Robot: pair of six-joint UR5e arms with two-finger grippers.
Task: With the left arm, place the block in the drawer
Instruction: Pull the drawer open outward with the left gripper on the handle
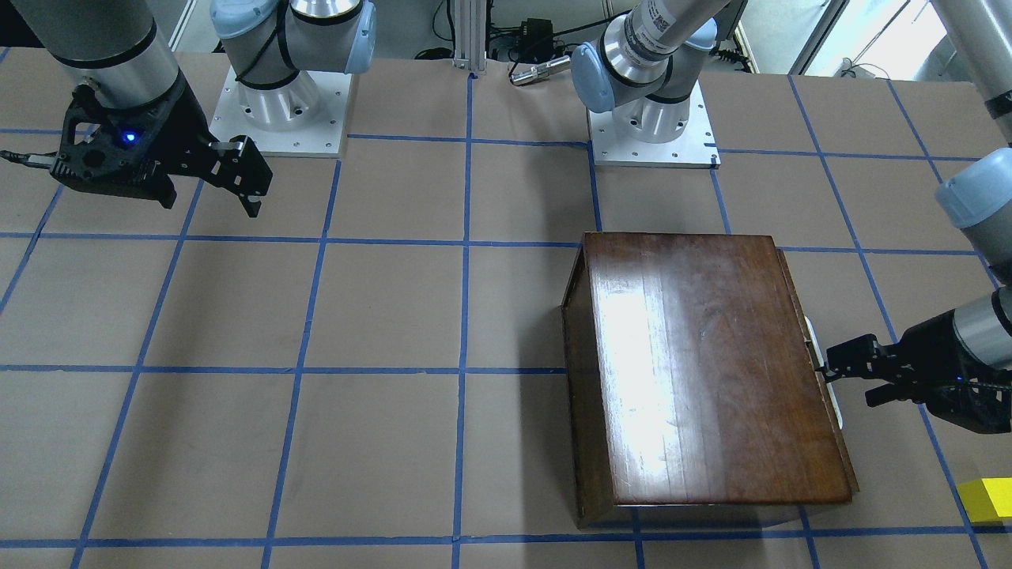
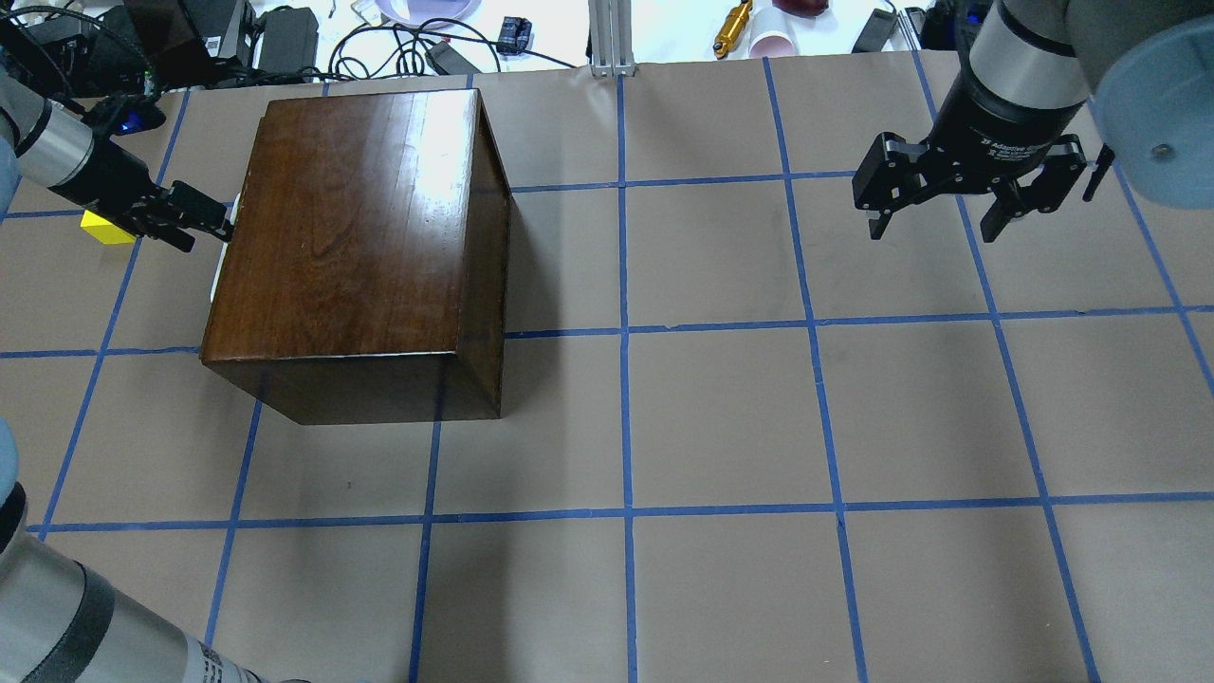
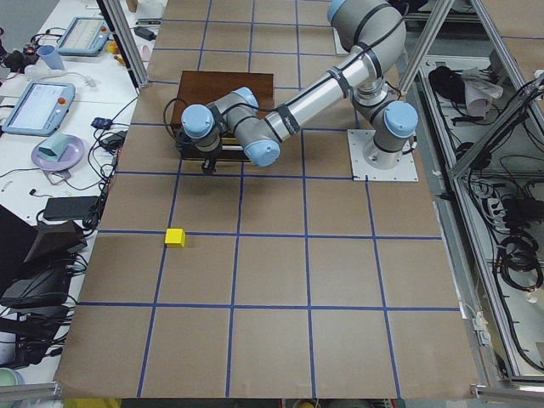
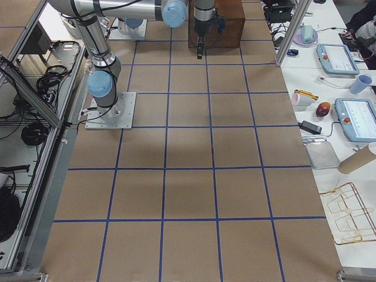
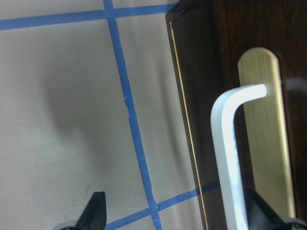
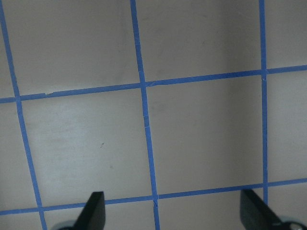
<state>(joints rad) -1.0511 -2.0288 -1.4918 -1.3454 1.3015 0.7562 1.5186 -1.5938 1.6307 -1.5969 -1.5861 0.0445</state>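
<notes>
The yellow block lies on the table to the left of the dark wooden cabinet; it also shows in the front view and the left side view. The drawer front looks flush with the cabinet and carries a white bar handle. My left gripper is open at the drawer front with the handle between its fingers, close to the right one. It also shows in the overhead view and the front view. My right gripper is open and empty, raised far to the right.
Blue tape lines grid the brown table. Cables and small items lie beyond the far edge. The arm bases stand at the robot's side. The right wrist view shows only bare table below my right gripper.
</notes>
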